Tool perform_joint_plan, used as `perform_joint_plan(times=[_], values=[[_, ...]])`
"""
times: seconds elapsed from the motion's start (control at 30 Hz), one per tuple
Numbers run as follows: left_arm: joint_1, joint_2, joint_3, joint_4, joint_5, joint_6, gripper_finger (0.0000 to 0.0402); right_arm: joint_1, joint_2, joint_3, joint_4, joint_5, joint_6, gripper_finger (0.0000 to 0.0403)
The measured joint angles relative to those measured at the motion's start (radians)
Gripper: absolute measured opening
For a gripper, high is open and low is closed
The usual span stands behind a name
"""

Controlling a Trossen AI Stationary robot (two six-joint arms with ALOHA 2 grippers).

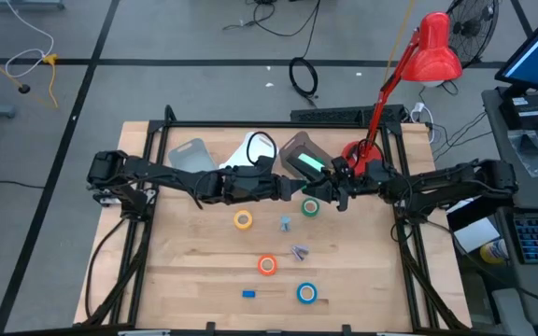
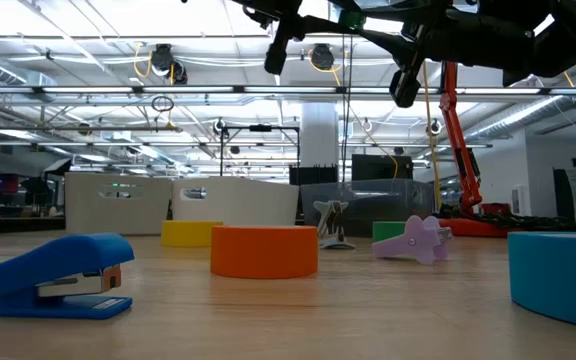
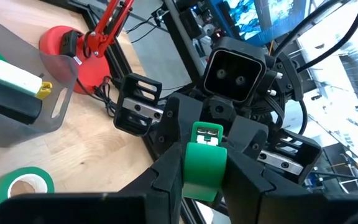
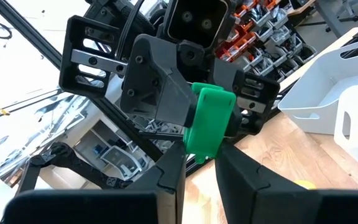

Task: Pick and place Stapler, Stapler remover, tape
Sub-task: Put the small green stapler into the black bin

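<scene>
A small green stapler [image 3: 202, 163] hangs in the air between my two grippers, above the green tape [image 1: 311, 207]. My left gripper [image 3: 202, 171] reaches in from the table's left and is shut on it. My right gripper [image 4: 201, 160] comes from the right and is shut on it too. On the table lie the yellow tape [image 1: 243, 220], the orange tape [image 1: 267, 265], the blue tape [image 1: 306, 293], a blue stapler [image 2: 58, 275] and a purple stapler remover [image 2: 415, 240]. My left gripper pinches one end of the green stapler [image 3: 199, 183] between its two fingers, coming about level from the table's left. The stapler is lifted clear of the table. My right gripper pinches the stapler's other end [image 4: 205, 144] between its two fingers, coming from the table's right and slanting slightly upward.
At the table's far side stand a light grey bin [image 1: 190, 156], a white bin [image 1: 255, 149] and a dark bin [image 1: 302, 154] with something green inside. A red desk lamp [image 1: 409, 75] stands at the far right. A second, grey remover [image 1: 286, 222] lies mid-table.
</scene>
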Motion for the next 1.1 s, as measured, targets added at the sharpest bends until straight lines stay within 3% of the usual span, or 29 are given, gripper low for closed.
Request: perform_joint_plan(times=[0.53,0.9,1.1], values=[[0.009,0.001,0.000,0.007,0.001,0.082,0.0100,0.000,0.000,0.000,0.002,0.009,0.002,0.0059],[0.033,0.003,-0.001,0.003,0.010,0.081,0.0218,-0.001,0.001,0.001,0.009,0.035,0.001,0.0059],[0.056,0.000,-0.001,0.004,0.031,0.102,0.0254,-0.001,0.001,0.001,0.004,0.037,0.002,0.0059]])
